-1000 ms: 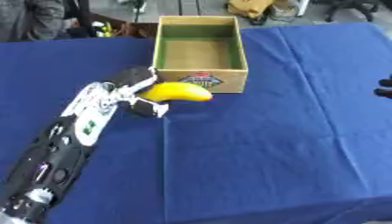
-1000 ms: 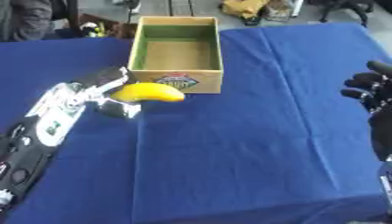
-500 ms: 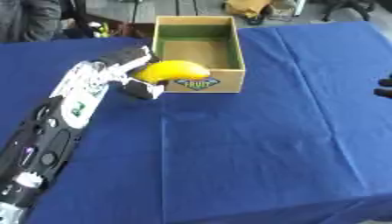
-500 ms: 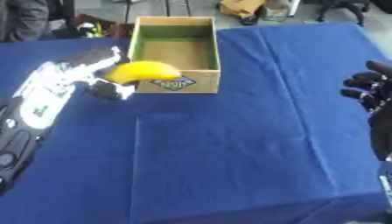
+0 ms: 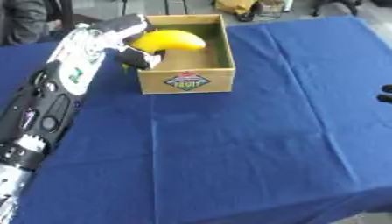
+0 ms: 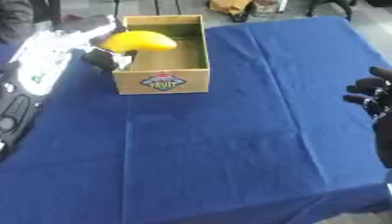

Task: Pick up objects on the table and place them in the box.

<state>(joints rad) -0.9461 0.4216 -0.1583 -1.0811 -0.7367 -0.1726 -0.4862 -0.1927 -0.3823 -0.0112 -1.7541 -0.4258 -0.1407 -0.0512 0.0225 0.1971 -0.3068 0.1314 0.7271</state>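
Note:
A yellow banana (image 5: 169,40) hangs over the open top of the cardboard box (image 5: 187,82), held by my left hand (image 5: 126,37), whose fingers and thumb are curled round its left end. The box stands at the far middle of the blue table and has a diamond-shaped label on its front wall. My left arm reaches in from the lower left along the box's left side. At the right edge, my right hand (image 6: 372,94) hovers with its dark fingers relaxed, far from the box.
The blue cloth (image 5: 253,144) covers the whole table, with its front edge dropping away at the lower right. Beyond the far edge lie bags and dark shapes on the floor. A person's dark sleeve (image 5: 23,19) shows at the far left.
My left hand has lifted the banana from beside the box's front left corner up and over the box's opening. The camera view has shifted as well. The right hand stays put.

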